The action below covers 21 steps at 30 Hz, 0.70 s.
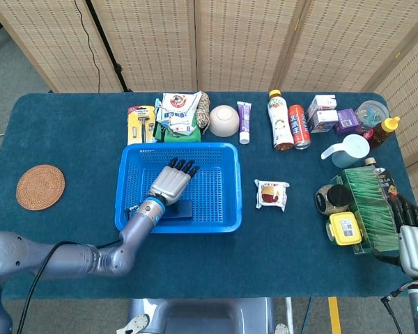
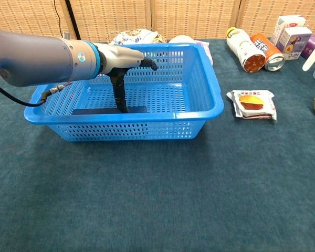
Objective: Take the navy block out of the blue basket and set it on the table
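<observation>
- Left hand (image 1: 171,184) inside the blue basket (image 1: 223,221), fingers (image 1: 184,167) stretched flat and apart, thumb pointing down to the navy block (image 1: 180,211); nothing grasped yet.
- Navy block lying flat on the basket floor, close to the near wall.
- Likely best next: curl fingers under or over the block's far edge, pinch against the thumb, lift straight up clear of the rim.
- Then across the near wall to bare counter (image 2: 163,199).
- Right hand (image 1: 412,240) at the counter's right edge; grip impossible to tell.
</observation>
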{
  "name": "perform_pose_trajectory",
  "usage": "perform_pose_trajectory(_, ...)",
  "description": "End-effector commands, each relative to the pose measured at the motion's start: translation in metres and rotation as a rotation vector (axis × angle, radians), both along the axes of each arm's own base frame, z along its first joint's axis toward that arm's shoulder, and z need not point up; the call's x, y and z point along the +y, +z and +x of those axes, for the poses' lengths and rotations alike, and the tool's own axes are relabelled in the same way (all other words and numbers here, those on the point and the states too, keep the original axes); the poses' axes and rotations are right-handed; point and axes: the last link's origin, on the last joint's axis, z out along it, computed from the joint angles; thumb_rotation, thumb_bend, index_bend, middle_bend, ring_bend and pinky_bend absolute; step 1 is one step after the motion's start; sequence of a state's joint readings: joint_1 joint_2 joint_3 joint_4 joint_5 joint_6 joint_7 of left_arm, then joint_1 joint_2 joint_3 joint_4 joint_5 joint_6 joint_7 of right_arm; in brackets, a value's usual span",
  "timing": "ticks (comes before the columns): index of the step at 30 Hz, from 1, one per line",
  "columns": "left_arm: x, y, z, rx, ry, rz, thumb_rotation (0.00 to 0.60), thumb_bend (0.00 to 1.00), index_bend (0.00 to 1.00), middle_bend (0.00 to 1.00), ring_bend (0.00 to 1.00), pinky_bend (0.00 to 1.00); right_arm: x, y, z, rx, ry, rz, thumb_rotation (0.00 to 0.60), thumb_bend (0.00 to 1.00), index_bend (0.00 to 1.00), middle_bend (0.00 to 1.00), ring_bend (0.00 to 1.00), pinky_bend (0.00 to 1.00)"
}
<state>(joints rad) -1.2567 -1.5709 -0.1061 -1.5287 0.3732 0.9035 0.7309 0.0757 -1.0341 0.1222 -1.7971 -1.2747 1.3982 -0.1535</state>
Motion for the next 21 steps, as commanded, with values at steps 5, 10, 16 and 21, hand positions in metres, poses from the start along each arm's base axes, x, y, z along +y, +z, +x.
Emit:
perform_pose_trajectory(5,0.01,-0.002,0.006,0.005,-0.014,0.031,0.6,0.0,0.0,0.0,0.0,0.0,-0.001,-0.002,0.0,0.002,-0.004,0.004,0.6,0.0,0.0,0.0,0.0,0.0)
perform_pose_trajectory(10,0.016,0.003,0.011,-0.006,-0.039,0.078,0.6,0.0,0.0,0.0,0.0,0.0,-0.002,-0.002,0.0,0.003,-0.005,0.006,0.6,0.0,0.0,0.0,0.0,0.0)
perform_pose_trajectory(16,0.011,0.012,0.014,-0.044,-0.043,0.084,0.6,0.0,0.0,0.0,0.0,0.0,-0.001,-0.002,0.0,0.002,-0.002,0.003,0.6,0.0,0.0,0.0,0.0,0.0)
perform_pose_trajectory(21,-0.005,0.032,0.01,-0.055,-0.033,0.045,0.6,0.0,0.0,0.0,0.0,0.0,0.001,0.0,0.002,-0.002,0.008,0.0,0.6,0.0,0.0,0.0,0.0,0.0)
